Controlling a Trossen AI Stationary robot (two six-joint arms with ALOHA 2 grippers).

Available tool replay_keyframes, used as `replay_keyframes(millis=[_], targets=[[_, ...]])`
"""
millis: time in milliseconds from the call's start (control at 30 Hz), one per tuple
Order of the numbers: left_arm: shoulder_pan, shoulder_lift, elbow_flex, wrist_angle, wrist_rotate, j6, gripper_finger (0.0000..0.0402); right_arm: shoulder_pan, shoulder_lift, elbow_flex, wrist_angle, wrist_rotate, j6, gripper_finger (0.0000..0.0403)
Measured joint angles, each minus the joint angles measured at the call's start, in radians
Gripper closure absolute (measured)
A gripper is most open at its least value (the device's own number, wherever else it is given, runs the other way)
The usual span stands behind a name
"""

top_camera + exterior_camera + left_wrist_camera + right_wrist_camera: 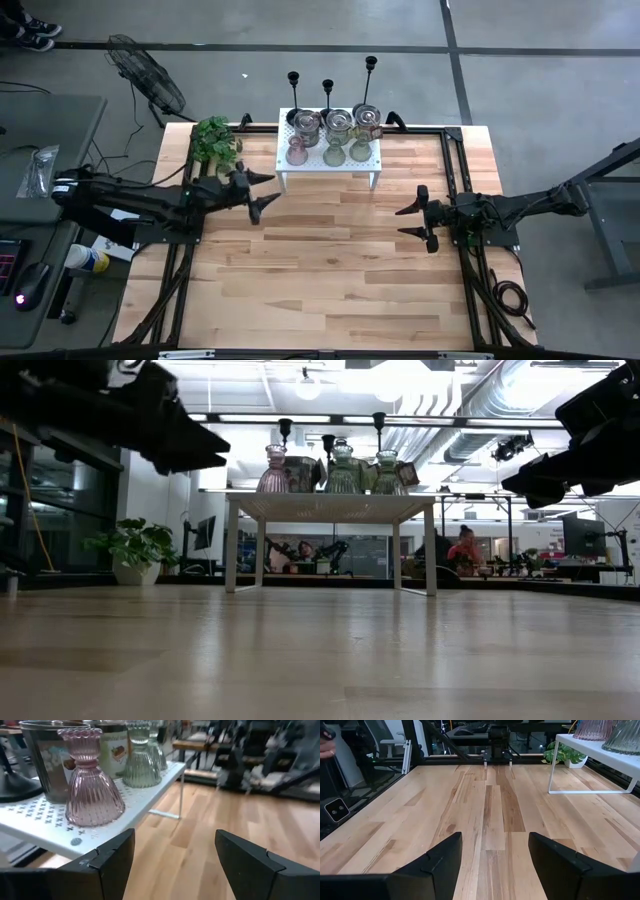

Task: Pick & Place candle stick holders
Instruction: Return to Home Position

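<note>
Clock is centred on the table (330, 285) seen from above, with 6 the front edge. The front half is bare wood. At mid-depth the left gripper (262, 196) sits at about 9, just beside the shelf's front-left leg. Its fingers are spread with nothing between them; the left wrist view shows only shelf edge and table wood in the gap. The right gripper (402, 222) is at about 3, also released and empty, well apart from the shelf. The low view puts both above the surface, not touching it. At 12 the white perforated shelf (318, 168) stands by the back edge. Front row on it: pink glass holder (297, 152) at the left end, then two greenish glass holders (334, 153) to its right, all upright. Behind them are three tin candles (338, 122). Back row: three black candlesticks (327, 95), upright. The plant (215, 140) is at about 10–11 on the back-left corner, near the shelf and not touching it. Off the table at 11 is a floor fan (145, 75).
</note>
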Motion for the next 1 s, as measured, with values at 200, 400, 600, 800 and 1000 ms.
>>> replay_keyframes(millis=[200,400,600,800,1000], targets=[[0.0,-0.07,-0.105,0.114,0.088,-0.042,0.0132,0.0,0.0,0.0,0.0,0.0,0.0,0.0182],[0.0,-0.178,-0.202,0.197,0.156,-0.087,0.0132,0.0,0.0,0.0,0.0,0.0,0.0,0.0182],[0.0,-0.301,-0.267,0.195,0.193,-0.077,0.0132,0.0,0.0,0.0,0.0,0.0,0.0,0.0182],[0.0,-0.434,-0.269,0.11,0.324,0.002,0.0132,0.0,0.0,0.0,0.0,0.0,0.0,0.0182],[0.0,-0.585,-0.271,-0.077,0.388,0.062,0.0132,0.0,0.0,0.0,0.0,0.0,0.0,0.0182]])
